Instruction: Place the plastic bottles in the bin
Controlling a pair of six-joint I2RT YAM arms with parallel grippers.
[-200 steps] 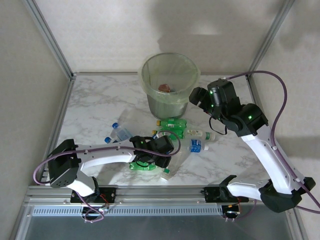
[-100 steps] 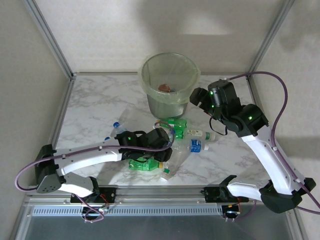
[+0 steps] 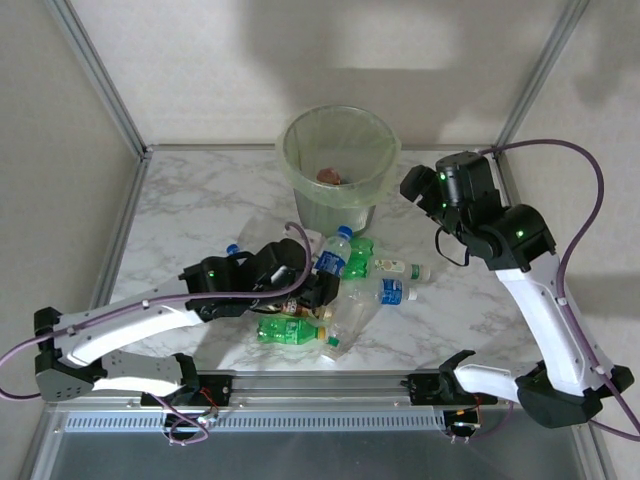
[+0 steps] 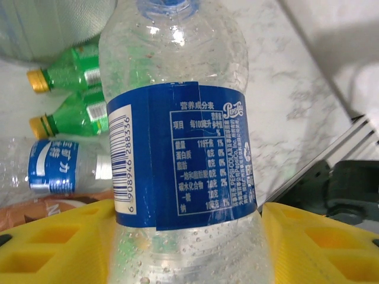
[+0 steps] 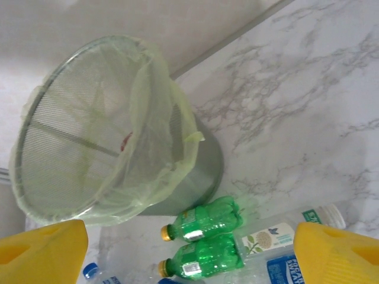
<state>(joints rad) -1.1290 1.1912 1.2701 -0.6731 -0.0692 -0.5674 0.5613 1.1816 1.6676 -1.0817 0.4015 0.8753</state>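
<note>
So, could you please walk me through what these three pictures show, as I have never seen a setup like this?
These are two robot arms bolted at the near edge of a marble table, each ending in a two-finger gripper. The wide picture is taken from above and behind them. The other two come from cameras on the wrists, so yellow fingers show at the bottom. On the table lie plastic bottles, among them two green bottles, beside the mesh bin with its pale green liner. The left gripper is closed on a clear bottle with a blue label, lifted above the rest. The right gripper hangs open near the bin, holding nothing.
</note>
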